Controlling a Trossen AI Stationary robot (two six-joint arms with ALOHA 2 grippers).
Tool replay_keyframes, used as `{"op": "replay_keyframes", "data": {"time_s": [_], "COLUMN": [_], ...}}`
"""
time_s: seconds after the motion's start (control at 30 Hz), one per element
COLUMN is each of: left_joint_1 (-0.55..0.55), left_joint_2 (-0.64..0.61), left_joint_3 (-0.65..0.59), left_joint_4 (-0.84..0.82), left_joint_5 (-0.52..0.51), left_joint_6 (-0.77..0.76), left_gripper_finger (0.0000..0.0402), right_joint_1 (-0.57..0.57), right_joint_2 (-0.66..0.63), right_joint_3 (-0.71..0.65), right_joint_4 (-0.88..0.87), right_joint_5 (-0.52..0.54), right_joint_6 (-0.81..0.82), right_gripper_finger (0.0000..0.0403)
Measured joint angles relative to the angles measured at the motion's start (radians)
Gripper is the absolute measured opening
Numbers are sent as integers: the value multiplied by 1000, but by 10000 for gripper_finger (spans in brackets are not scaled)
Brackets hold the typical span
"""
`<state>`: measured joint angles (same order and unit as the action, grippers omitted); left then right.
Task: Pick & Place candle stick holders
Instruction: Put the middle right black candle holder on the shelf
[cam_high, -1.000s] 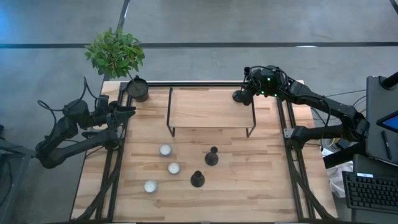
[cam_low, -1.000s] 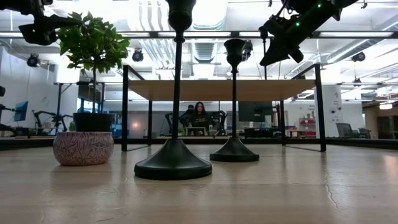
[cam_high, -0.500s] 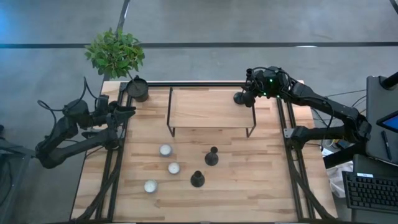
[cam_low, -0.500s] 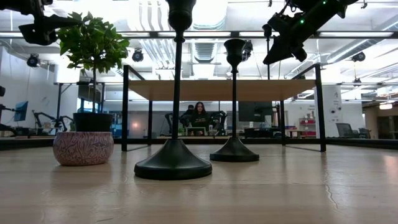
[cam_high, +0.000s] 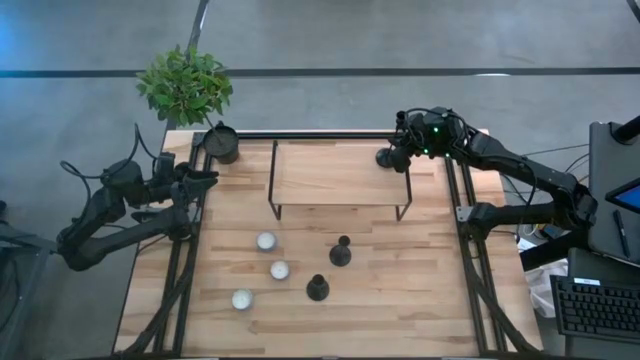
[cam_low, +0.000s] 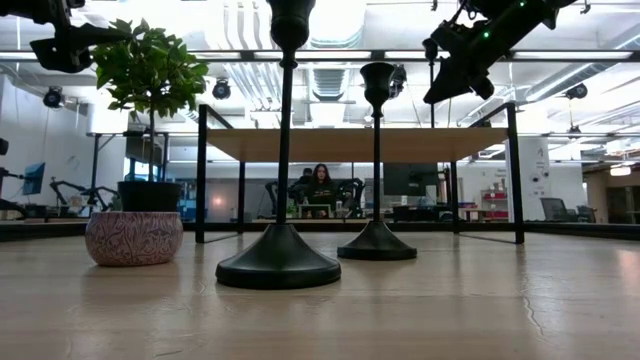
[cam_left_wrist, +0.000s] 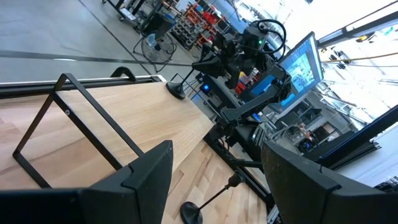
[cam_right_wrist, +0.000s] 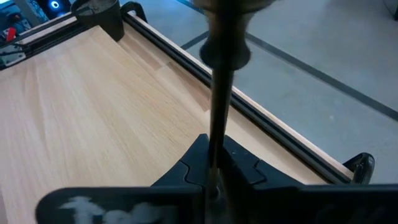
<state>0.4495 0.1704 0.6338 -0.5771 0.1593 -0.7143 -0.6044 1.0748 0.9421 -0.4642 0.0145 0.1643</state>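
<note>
Two black candle stick holders stand on their round bases on the table (cam_high: 340, 252) (cam_high: 317, 289); in the low view they are close (cam_low: 278, 262) (cam_low: 376, 244). A third holder (cam_high: 384, 157) is at the far right corner of the wooden shelf (cam_high: 335, 175). My right gripper (cam_high: 394, 154) is shut on it. My left gripper (cam_high: 205, 178) is open and empty at the table's left edge, and shows open in the left wrist view (cam_left_wrist: 217, 186). My right gripper pinches the third holder's thin stem (cam_right_wrist: 216, 158) between its two fingers. The fingers come from the table's right, slanting down, and lie across the stem. The stem (cam_low: 432, 90) stands upright over the shelf. I cannot tell whether its base rests on the shelf.
A black pot with a green plant (cam_high: 222, 145) stands at the far left corner. Three small white round pieces (cam_high: 266, 241) (cam_high: 280, 270) (cam_high: 242, 299) lie left of the two standing holders. A patterned bowl (cam_low: 133, 237) shows in the low view.
My right gripper has shifted a little toward the table's right edge with the holder, staying shut on its stem, then kept still.
</note>
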Motion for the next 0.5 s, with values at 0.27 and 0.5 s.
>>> {"op": "replay_keyframes", "data": {"time_s": [0.27,0.5], "left_joint_1": [0,0], "left_joint_2": [0,0], "left_joint_3": [0,0], "left_joint_4": [0,0], "left_joint_5": [0,0], "left_joint_6": [0,0], "left_gripper_finger": [241,241], "right_joint_1": [0,0], "right_joint_2": [2,2], "right_joint_3": [-5,-5], "right_joint_4": [-11,-6], "right_joint_5": [1,1], "right_joint_6": [2,-3], "right_gripper_finger": [59,91]}}
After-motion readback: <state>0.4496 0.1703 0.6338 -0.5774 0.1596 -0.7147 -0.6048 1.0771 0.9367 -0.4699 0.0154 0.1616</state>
